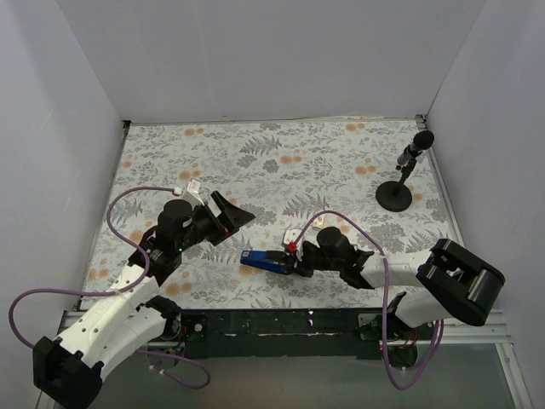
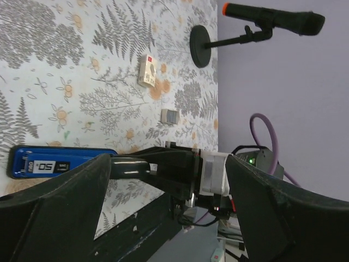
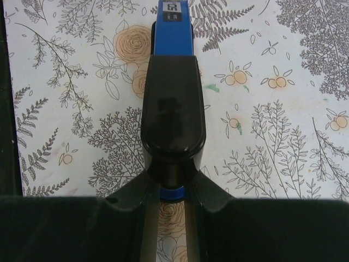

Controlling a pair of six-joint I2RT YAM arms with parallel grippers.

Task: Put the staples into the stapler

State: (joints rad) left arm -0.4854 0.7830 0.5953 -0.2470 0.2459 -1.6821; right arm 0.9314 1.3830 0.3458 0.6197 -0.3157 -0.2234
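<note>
**Right hand** point(image 3: 173, 197): clamped on the rear end of the stapler point(image 3: 173, 33), with one finger point(image 3: 128, 203) pressed against each side. The blue body, capped in black, is pointed away from the wrist and laid along the flowered counter point(image 3: 272, 136). In the overhead view this pair is found near the front middle of the counter, with the stapler's free end directed toward the left side.

**Left hand** point(image 1: 243, 220): fingers held wide apart with nothing between them. It is set just left of the stapler and apart from it. In the left wrist view the stapler is seen beyond the tip of one spread finger point(image 2: 54, 210).

**Staples** point(image 2: 170, 115): a small grey block, shown lying loose on the counter past the stapler and apart from it, untouched by either hand. A small cream box point(image 2: 147, 71) is seen near the block. The round base of a microphone stand point(image 2: 200, 46) is placed farther off, by the wall.
</note>
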